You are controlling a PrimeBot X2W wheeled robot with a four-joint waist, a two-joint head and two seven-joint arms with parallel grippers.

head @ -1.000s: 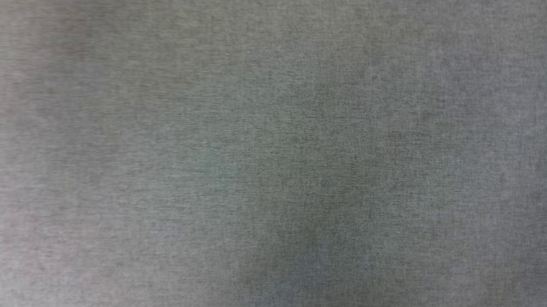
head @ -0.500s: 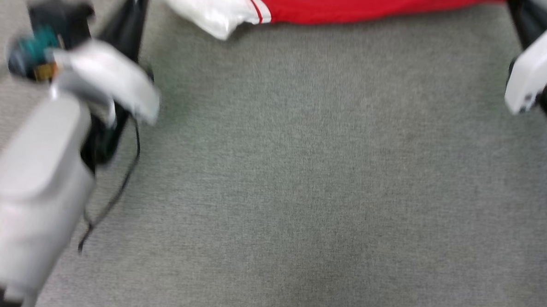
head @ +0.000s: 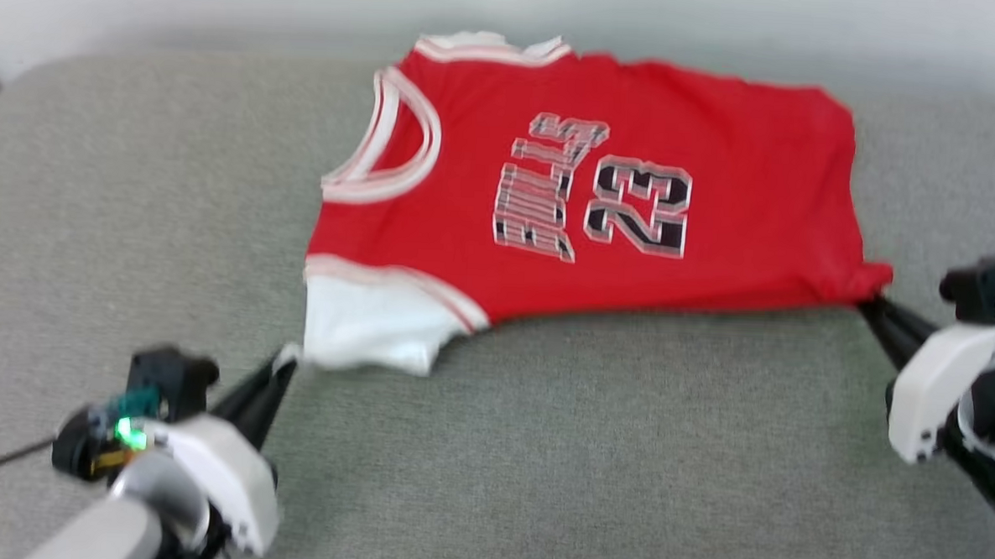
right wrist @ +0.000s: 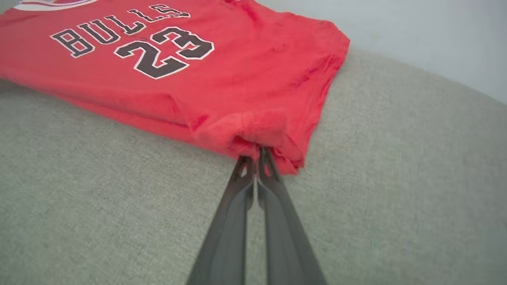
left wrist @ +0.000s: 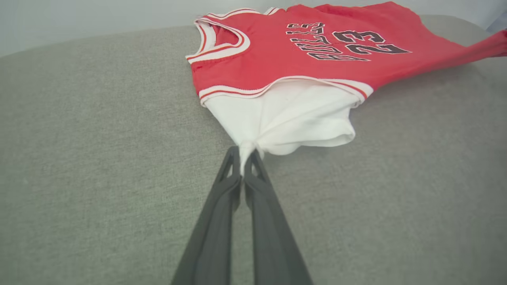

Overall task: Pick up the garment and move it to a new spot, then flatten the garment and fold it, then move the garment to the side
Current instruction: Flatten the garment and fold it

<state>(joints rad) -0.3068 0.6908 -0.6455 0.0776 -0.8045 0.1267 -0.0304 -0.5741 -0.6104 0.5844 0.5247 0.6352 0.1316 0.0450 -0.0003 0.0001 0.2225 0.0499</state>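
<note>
The garment (head: 602, 192) lies spread, unfolded, at upper centre. The left hand (left wrist: 245, 154) pinches its white sleeve (left wrist: 293, 114), and the right hand (right wrist: 256, 156) its red hem corner (right wrist: 253, 126). Folding and the side-move remain.

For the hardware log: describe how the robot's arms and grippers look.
The left gripper and right gripper each have two long, slim, dark grey fingers with a slotted cutout near the tip. Behind sit rounded white housings over black parts, each with a green light. A pale grey forearm and thin black cable show on the left.
</note>
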